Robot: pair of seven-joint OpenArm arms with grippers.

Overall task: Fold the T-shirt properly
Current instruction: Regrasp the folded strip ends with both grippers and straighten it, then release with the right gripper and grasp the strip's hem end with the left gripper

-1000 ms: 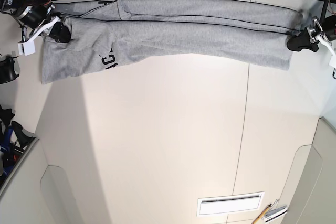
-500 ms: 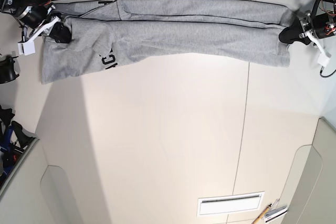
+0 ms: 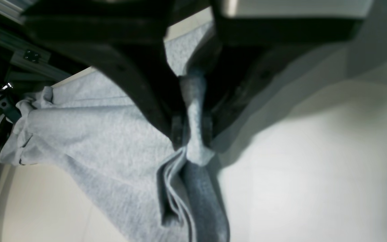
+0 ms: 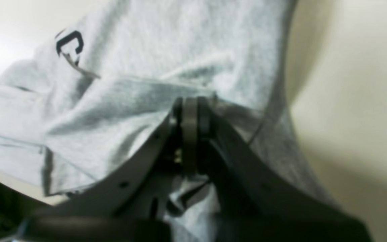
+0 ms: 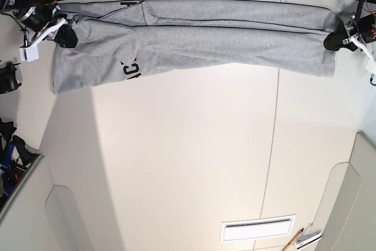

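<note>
The heather-grey T-shirt (image 5: 223, 39) lies folded lengthwise in a long band across the far edge of the table, with a bit of black lettering (image 5: 128, 67) showing near its left end. My left gripper (image 5: 333, 42) is shut on the shirt's right end; in the left wrist view (image 3: 190, 134) layered grey fabric (image 3: 113, 141) is pinched between the pads. My right gripper (image 5: 66, 36) is shut at the left end; in the right wrist view (image 4: 190, 117) the closed fingers rest against the shirt (image 4: 166, 60), and a black letter (image 4: 69, 42) shows.
The white table (image 5: 188, 157) spreads in front of the shirt, with a seam line (image 5: 271, 145) right of centre. A white vent plate (image 5: 257, 228) and a pencil (image 5: 294, 240) lie near the front right. Cables and gear (image 5: 9, 80) sit off the left edge.
My left gripper has moved slightly right, still shut on the shirt. The shirt has shifted rightward with it and is pulled straighter along the far edge.
</note>
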